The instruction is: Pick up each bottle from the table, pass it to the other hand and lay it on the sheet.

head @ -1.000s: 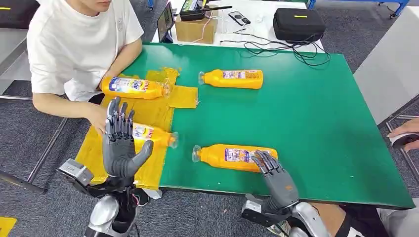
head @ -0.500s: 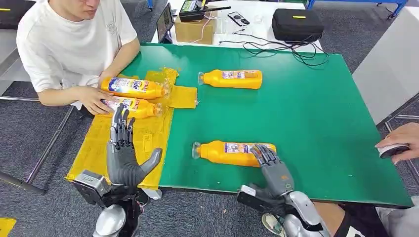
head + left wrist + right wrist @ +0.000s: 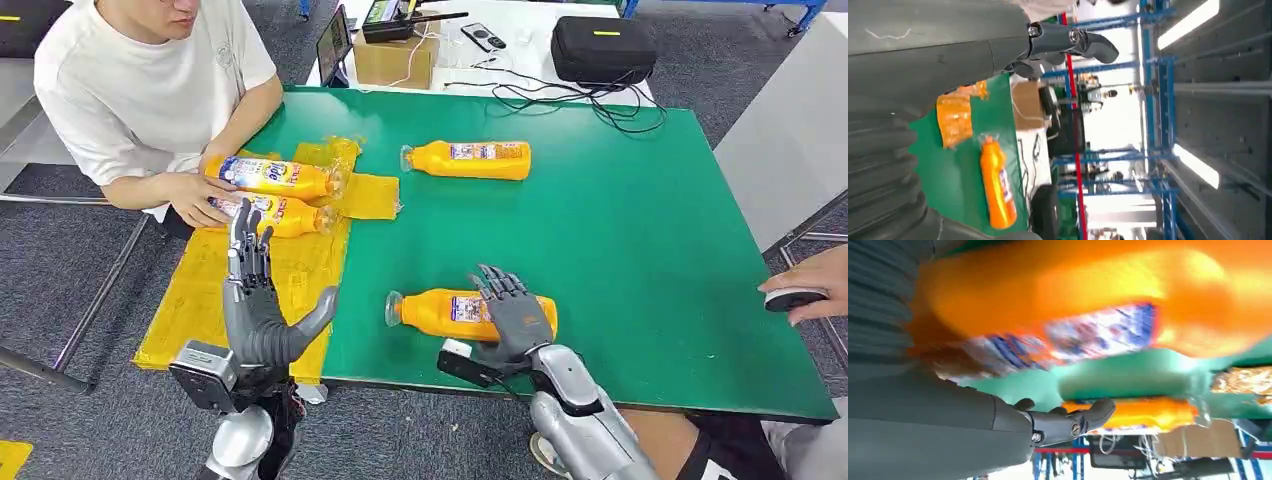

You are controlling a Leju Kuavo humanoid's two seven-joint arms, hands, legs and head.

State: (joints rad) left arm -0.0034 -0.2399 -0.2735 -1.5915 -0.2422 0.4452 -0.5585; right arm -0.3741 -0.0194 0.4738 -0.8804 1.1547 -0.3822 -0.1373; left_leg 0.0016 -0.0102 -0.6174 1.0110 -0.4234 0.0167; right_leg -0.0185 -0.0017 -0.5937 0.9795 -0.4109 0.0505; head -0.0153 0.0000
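An orange bottle [image 3: 445,312] lies on its side near the front edge of the green table [image 3: 640,250], cap to the left. My right hand [image 3: 510,308] rests over its base end with fingers spread; in the right wrist view the bottle [image 3: 1073,295] sits against the palm and the fingers stand apart from it. My left hand [image 3: 258,310] is upright and open above the yellow sheet [image 3: 200,290], holding nothing. Two bottles [image 3: 270,177] [image 3: 280,216] lie on the sheet. Another bottle [image 3: 470,160] [image 3: 997,185] lies at the far middle of the table.
A person sits at the table's left, one hand [image 3: 190,205] on the nearer sheet bottle. A cardboard box [image 3: 397,60], a black case [image 3: 603,48] and cables lie beyond the far edge. Another person's hand [image 3: 800,295] holds a mouse at the right.
My right hand has swung left and forward onto the near bottle, which shifted slightly left. The person slid the second bottle up the sheet beside the first. My left hand moved slightly right.
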